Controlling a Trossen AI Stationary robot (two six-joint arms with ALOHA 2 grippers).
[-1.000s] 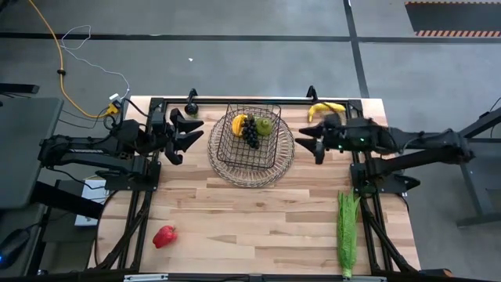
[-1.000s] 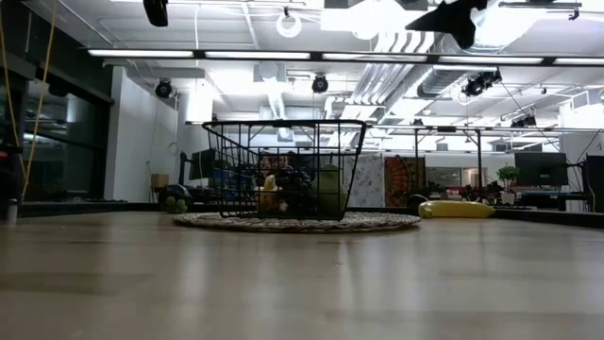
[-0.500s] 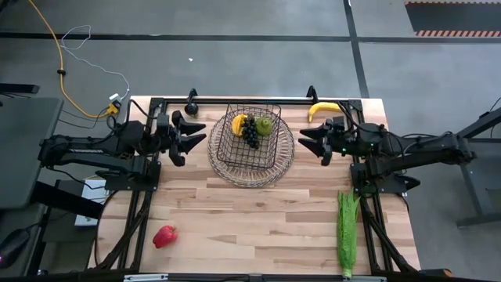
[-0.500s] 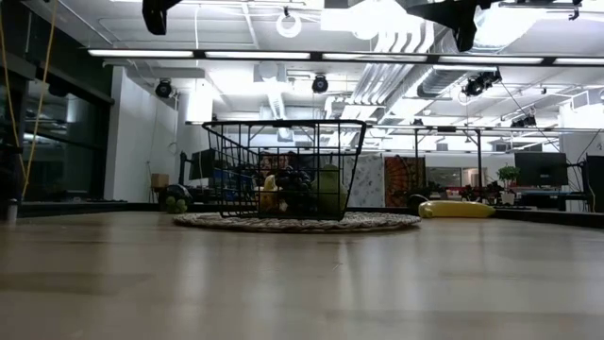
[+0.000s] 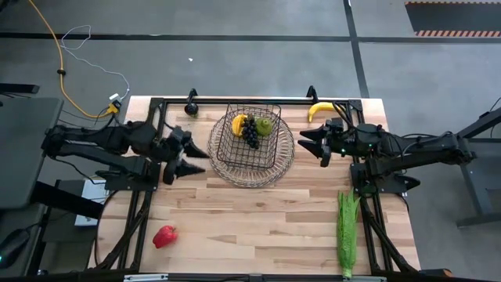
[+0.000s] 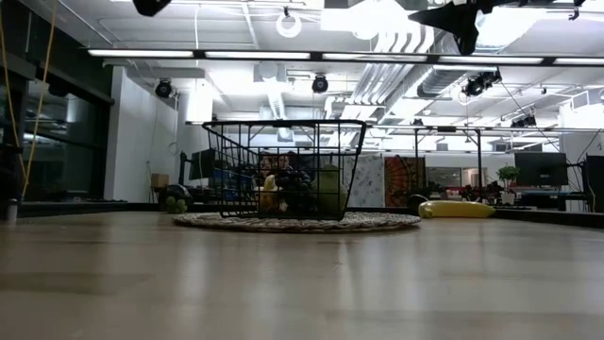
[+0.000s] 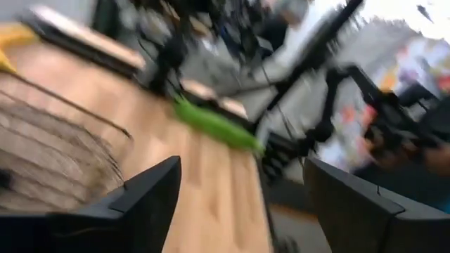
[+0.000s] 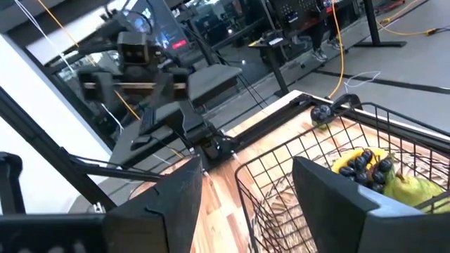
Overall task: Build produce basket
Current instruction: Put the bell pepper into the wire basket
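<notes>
The dark wire basket (image 5: 250, 142) stands on its round woven rim at the table's far middle. In it lie a yellow-orange fruit (image 5: 239, 124), a dark grape bunch (image 5: 250, 133) and a green fruit (image 5: 265, 125). On the table lie a banana (image 5: 323, 110) at the far right, a red pepper (image 5: 164, 236) at the near left and a corn ear (image 5: 347, 231) at the near right. My left gripper (image 5: 197, 163) hangs open above the table, left of the basket. My right gripper (image 5: 307, 143) hangs open to the basket's right, fingers toward it.
A black frame (image 5: 250, 100) runs along the table's far edge and down both sides by the arm bases. Bare wood (image 5: 250, 211) stretches from the basket to the near edge, between pepper and corn.
My left gripper has swung toward the table's near edge and tipped up toward level, staying left of the basket. The produce and the basket have not moved.
</notes>
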